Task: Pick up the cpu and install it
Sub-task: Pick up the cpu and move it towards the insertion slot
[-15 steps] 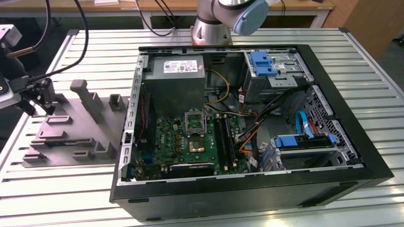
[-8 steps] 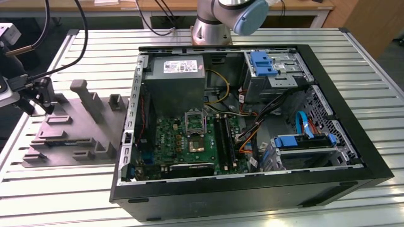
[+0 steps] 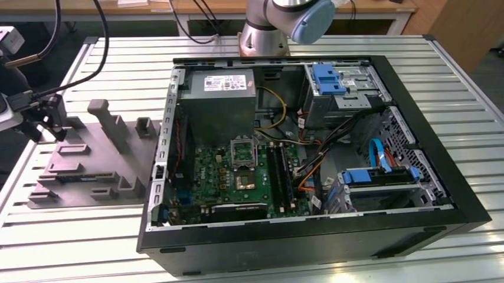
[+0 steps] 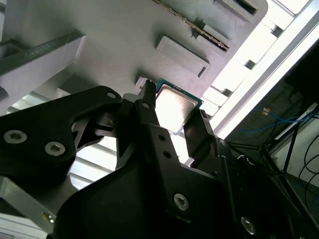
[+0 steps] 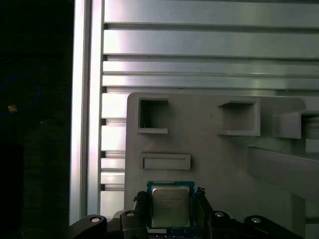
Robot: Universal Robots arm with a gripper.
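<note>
Fingers point(image 5: 141, 205) of my gripper point(image 5: 170, 198) are closed on two opposite edges of the cpu point(image 5: 170, 206), a small square chip with a pale metal top and a green rim. It sits between my jaws, over the grey fixture block point(image 5: 209, 149) with its shallow pockets. I judge it clamped rather than merely flanked, since both wrist views show the finger faces meeting the chip's edges.

In the exterior view my gripper point(image 3: 43, 118) hangs at the exterior view's left, above that fixture block point(image 3: 94, 171), well apart from the open computer case point(image 3: 441, 224). Inside the case lies the motherboard point(image 3: 228, 194) with its socket point(image 3: 242, 177) near the middle.

Risks, as I judge them: the hold is on thin edges alone, so a jolt could twist the chip or let it slip out. A chip held slightly rotated would meet the socket askew and could damage the contacts. The case walls and the loose cables point(image 3: 339, 141) inside leave little room on the way in.

The second wrist view looks along my fingers point(image 4: 149, 112) from low down and shows the cpu point(image 4: 174, 105) with the block behind it. The first wrist view looks flat onto the chip's top and shows it square between my jaws. The exterior view adds the slatted table point(image 3: 79, 247) and the way to the socket.
</note>
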